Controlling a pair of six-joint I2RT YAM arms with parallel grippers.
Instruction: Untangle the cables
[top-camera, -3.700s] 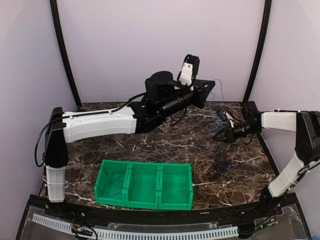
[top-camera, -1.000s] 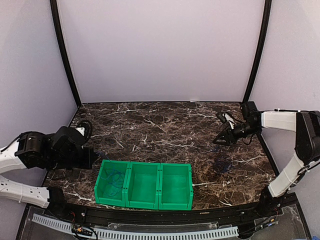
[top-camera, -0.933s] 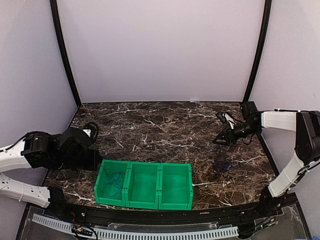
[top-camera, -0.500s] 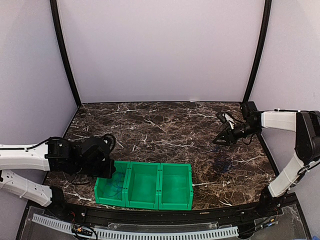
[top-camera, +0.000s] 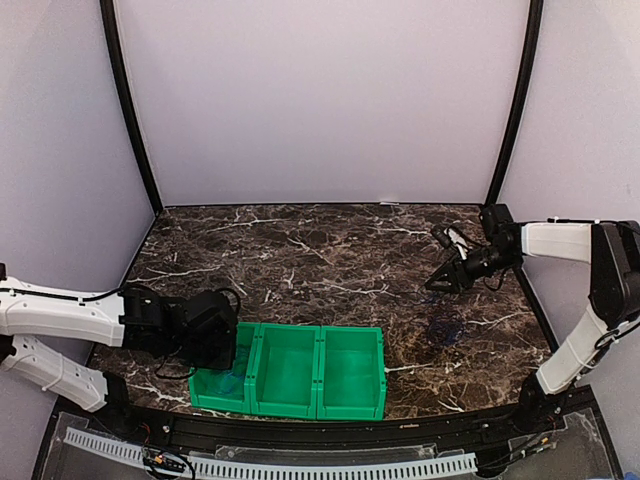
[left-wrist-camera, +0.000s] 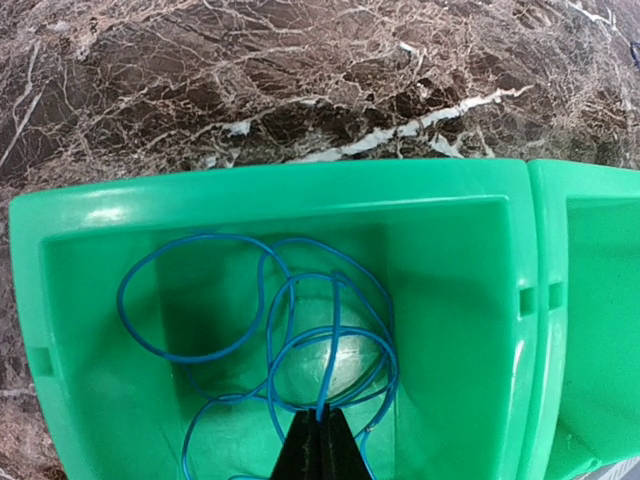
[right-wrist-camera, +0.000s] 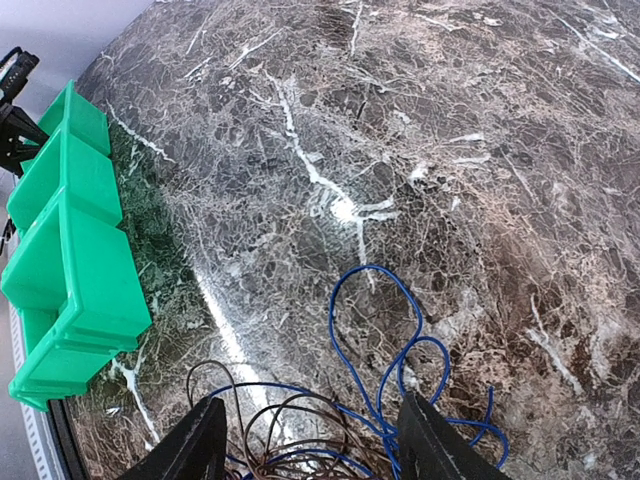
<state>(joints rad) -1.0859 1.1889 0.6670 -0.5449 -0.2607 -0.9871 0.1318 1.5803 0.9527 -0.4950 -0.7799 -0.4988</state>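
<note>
A light blue cable (left-wrist-camera: 290, 340) lies coiled in the leftmost of three joined green bins (left-wrist-camera: 430, 190). My left gripper (left-wrist-camera: 322, 440) is shut on one end of it, low over that bin (top-camera: 222, 385); the arm (top-camera: 205, 330) covers it in the top view. A dark blue cable (right-wrist-camera: 400, 370) and a brown cable (right-wrist-camera: 270, 430) lie tangled on the marble (right-wrist-camera: 400, 120) between the part-open fingers (right-wrist-camera: 200, 445) of my right gripper (right-wrist-camera: 310, 440). In the top view the right gripper (top-camera: 447, 275) is at the right of the table, above the faint tangle (top-camera: 445, 325).
The green bin row (top-camera: 320, 370) stands at the table's front centre; its middle and right bins look empty. Black frame posts (top-camera: 130, 110) stand at the back corners. Purple walls close the back and sides.
My left arm swept from the far right-centre, holding the light blue cable high, back to the left and then over the leftmost bin, where the cable now lies. The right arm barely moved.
</note>
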